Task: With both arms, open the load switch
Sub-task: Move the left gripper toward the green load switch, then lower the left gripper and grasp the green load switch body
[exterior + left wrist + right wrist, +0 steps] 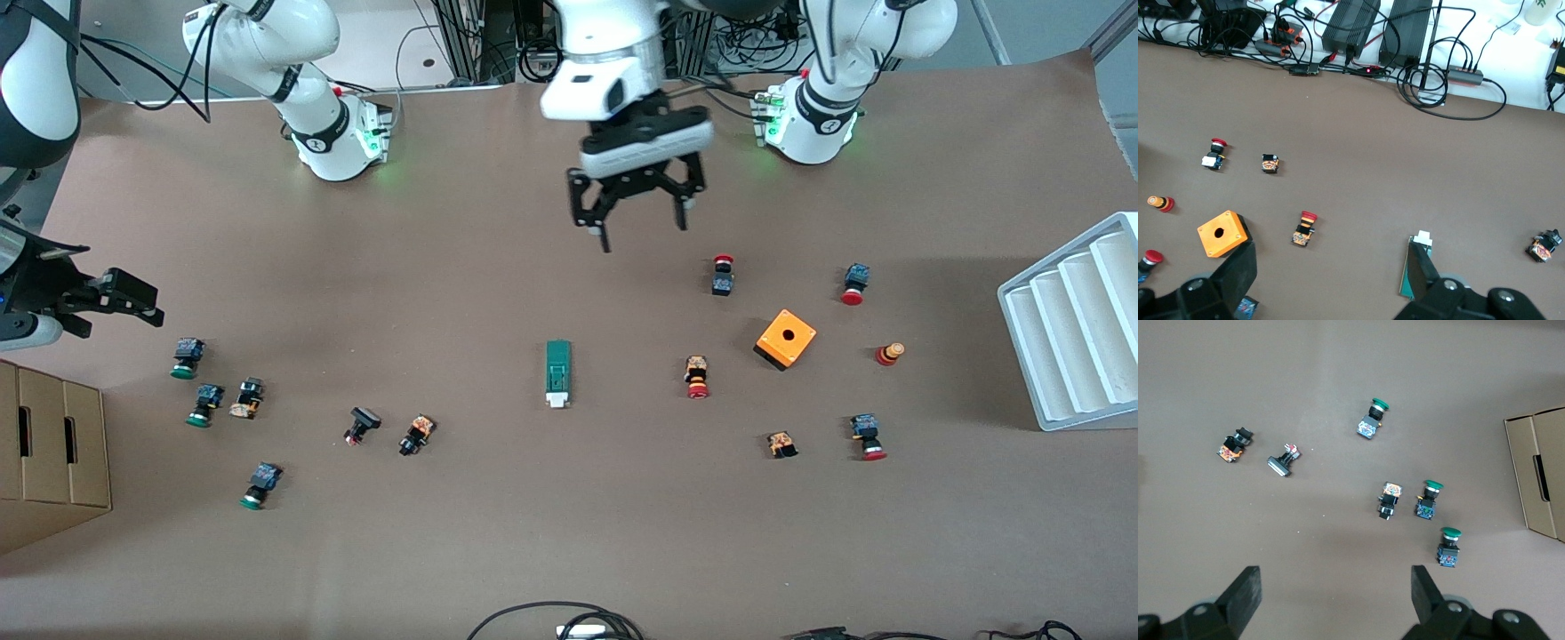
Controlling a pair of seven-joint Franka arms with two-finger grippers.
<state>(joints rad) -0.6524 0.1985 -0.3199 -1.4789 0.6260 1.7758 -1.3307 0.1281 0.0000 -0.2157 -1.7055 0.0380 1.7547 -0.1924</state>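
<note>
1. Approach step, by my judgement: the load switch (557, 374) lies untouched mid-table, white end nearest the front camera.
2. The left gripper (637, 212) hangs spread and empty over bare table; the right gripper (107, 300) waits, fingers apart, at its own end.
3. Next, both must descend onto the switch.
4. The orange box (786, 339) and a red-capped button (697, 377) sit toward the left arm's end, blocking nothing.

load switch (557, 374) ringed by bare table, nearest obstacles well apart — red-capped button (697, 376), black button (416, 435)

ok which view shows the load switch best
The front view: the whole load switch lies unobstructed mid-table, white end nearest the camera. The left wrist view hides part of it behind a tool finger. The right wrist view misses it.
</note>
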